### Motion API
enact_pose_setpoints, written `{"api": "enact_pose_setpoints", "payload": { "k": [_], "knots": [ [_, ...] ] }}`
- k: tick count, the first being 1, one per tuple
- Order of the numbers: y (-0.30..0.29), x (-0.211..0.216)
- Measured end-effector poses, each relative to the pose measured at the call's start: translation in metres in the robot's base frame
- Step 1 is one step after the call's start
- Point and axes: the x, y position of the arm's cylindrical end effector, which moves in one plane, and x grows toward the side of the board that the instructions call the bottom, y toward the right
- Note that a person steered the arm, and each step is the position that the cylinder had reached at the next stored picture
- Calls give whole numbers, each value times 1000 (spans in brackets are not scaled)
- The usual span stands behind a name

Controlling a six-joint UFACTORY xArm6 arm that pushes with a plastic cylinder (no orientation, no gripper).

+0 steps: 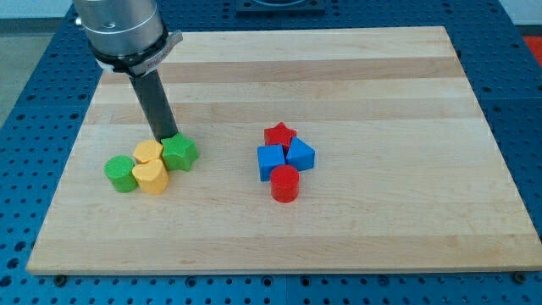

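My tip [165, 138] comes down at the view's left, touching or just behind the green star-shaped block [179, 153] and the yellow block [148, 152] beside it. Below those lies a yellow heart-shaped block [153, 178], and a green cylinder [121, 174] sits at that cluster's left. These four blocks are pressed close together. Further right is a second cluster: a red star [279, 135] at its top, a blue block [270, 161] at its left, a blue block [300, 155] at its right and a red cylinder [284, 183] at its bottom.
The blocks rest on a light wooden board [356, 76], which lies on a blue perforated table [25, 93]. The arm's grey body [118, 30] hangs over the board's top left corner.
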Motion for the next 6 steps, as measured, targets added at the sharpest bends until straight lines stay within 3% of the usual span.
{"api": "enact_pose_setpoints", "payload": {
  "k": [4, 6],
  "knots": [
    [50, 58],
    [47, 86]
  ]
}}
